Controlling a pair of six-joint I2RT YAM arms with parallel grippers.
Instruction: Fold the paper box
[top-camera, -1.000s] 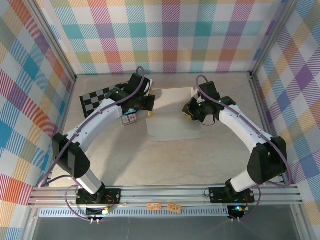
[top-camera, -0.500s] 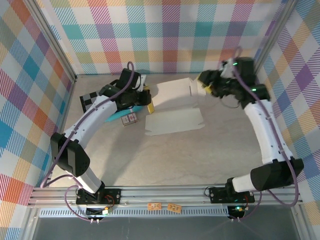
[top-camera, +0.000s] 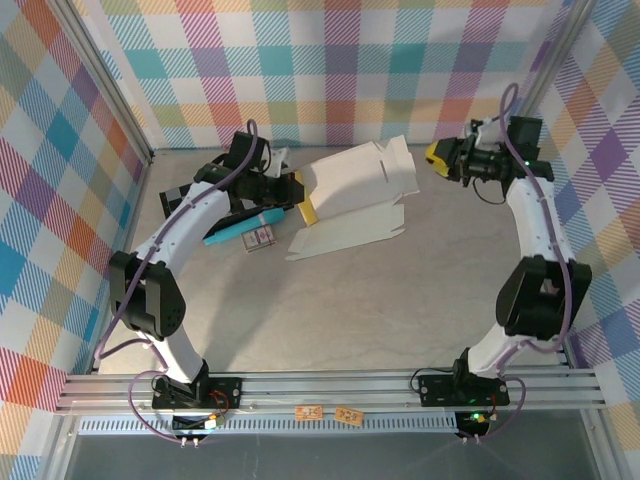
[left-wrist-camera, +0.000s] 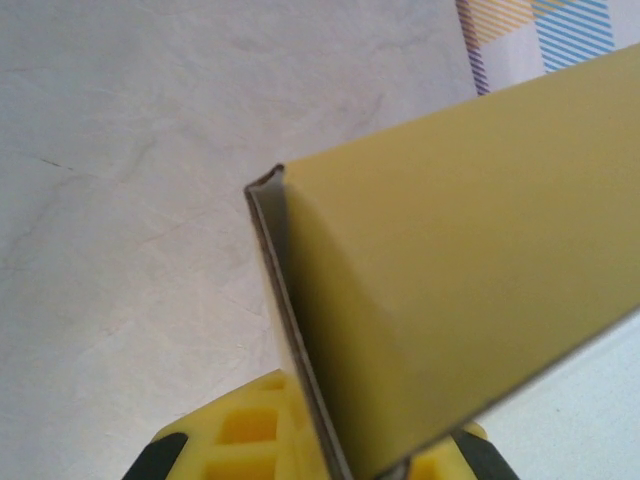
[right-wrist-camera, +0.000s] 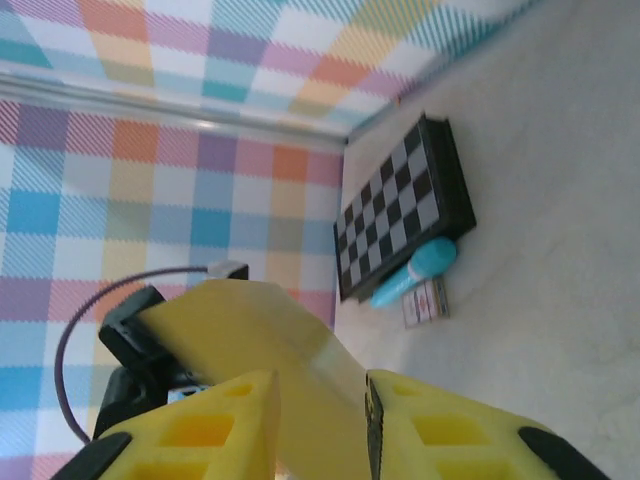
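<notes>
The paper box (top-camera: 360, 180) is seen as an open die-cut sheet at the back of the table (top-camera: 350, 320). One panel is raised and tilted, while the other lies flat below it. Its left edge is clamped in the left gripper (top-camera: 305, 200). The right gripper (top-camera: 437, 158) is held just beside the sheet's right edge with its jaws partly apart, and nothing is seen gripped between them. Only a first crease is judged done. Only the left end wall is raised and no tabs are tucked, so most of the folding is left.
</notes>
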